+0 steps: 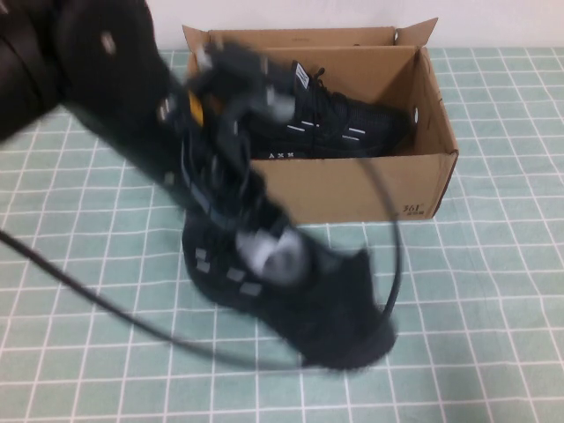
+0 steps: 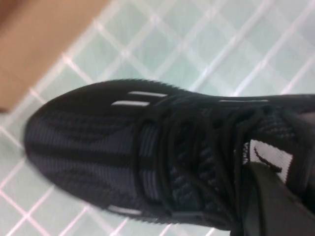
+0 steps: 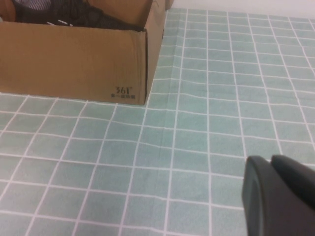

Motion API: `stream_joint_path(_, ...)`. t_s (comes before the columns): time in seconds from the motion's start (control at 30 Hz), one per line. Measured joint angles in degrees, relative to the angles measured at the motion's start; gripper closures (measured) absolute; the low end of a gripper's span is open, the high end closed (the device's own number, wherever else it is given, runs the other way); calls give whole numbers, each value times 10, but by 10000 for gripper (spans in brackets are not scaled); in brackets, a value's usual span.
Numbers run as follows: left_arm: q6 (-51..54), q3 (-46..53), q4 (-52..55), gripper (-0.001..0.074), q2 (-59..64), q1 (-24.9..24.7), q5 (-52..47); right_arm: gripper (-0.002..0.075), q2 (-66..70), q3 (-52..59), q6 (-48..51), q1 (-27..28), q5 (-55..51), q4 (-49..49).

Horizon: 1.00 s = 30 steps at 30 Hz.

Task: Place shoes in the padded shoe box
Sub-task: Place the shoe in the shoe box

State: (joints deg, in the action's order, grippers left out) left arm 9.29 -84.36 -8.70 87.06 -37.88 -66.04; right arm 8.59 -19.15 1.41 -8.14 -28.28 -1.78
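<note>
High view shows the left hand (image 1: 251, 225) gripping the loose shoe (image 1: 291, 291) near the box (image 1: 352, 189), whose front wall could catch its toe; the right hand (image 3: 283, 196) sits apart, grip unclear.

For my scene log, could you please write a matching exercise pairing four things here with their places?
1. boxed shoe
2. held shoe
3. left gripper
4. right gripper

a. over bare tablecloth, right of the box
b. inside the box
c. in front of the box, well above the cloth
d. above the front shoe's collar

Pairs: 1-b, 2-c, 3-d, 4-a
</note>
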Motion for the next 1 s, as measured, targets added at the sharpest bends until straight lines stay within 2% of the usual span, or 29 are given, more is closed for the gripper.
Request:
stream_joint_path(0.13,-72,-74,-4,733,0,0,8,734,0,0,0,0,0,-1)
stream_joint_path(0.3,-147,-121,-4,733,0,0,93,734,0,0,0,0,0,-1)
stream_joint_path(0.6,-244,-127,6,734,47,0,320,734,0,0,0,0,-2,0)
stream_joint_path(0.83,-331,-127,15,734,116,2,381,734,0,0,0,0,-5,-1)
stream_joint_path(1.0,-401,-127,62,734,142,12,416,734,0,0,0,0,-9,-1)
